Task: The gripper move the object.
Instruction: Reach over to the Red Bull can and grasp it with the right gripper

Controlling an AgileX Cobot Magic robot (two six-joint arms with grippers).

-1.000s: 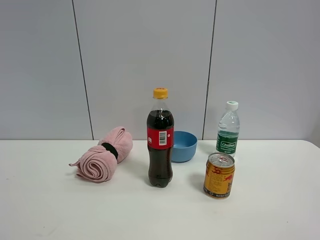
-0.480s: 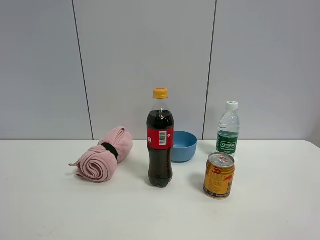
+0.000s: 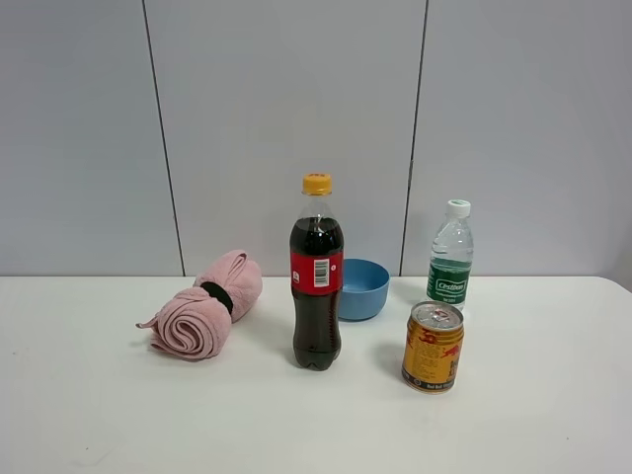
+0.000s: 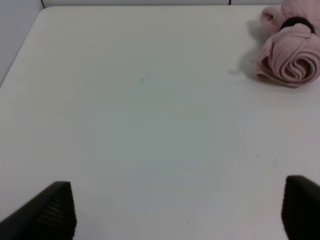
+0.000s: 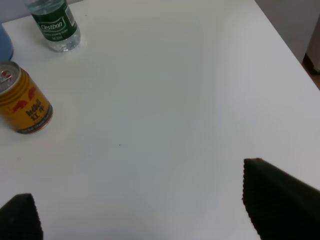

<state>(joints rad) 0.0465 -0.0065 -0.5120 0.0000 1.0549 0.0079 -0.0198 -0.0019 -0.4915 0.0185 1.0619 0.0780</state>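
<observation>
The gold-yellow can (image 3: 433,347) with red markings and a silver pull-tab top stands upright on the white table (image 3: 99,415), in front of the water bottle. It also shows in the right wrist view (image 5: 22,105). No arm shows in the exterior view. My right gripper (image 5: 145,210) is open and empty above bare table, well apart from the can; its fingertips (image 5: 280,200) show at the frame's edge. My left gripper (image 4: 180,212) is open and empty above bare table, with its fingertips (image 4: 50,212) wide apart.
A dark cola bottle (image 3: 316,276) stands mid-table. A blue bowl (image 3: 363,288) sits behind it. A clear green-labelled water bottle (image 3: 450,255) (image 5: 53,26) stands at the back right. A rolled pink towel (image 3: 202,306) (image 4: 290,50) lies on the left.
</observation>
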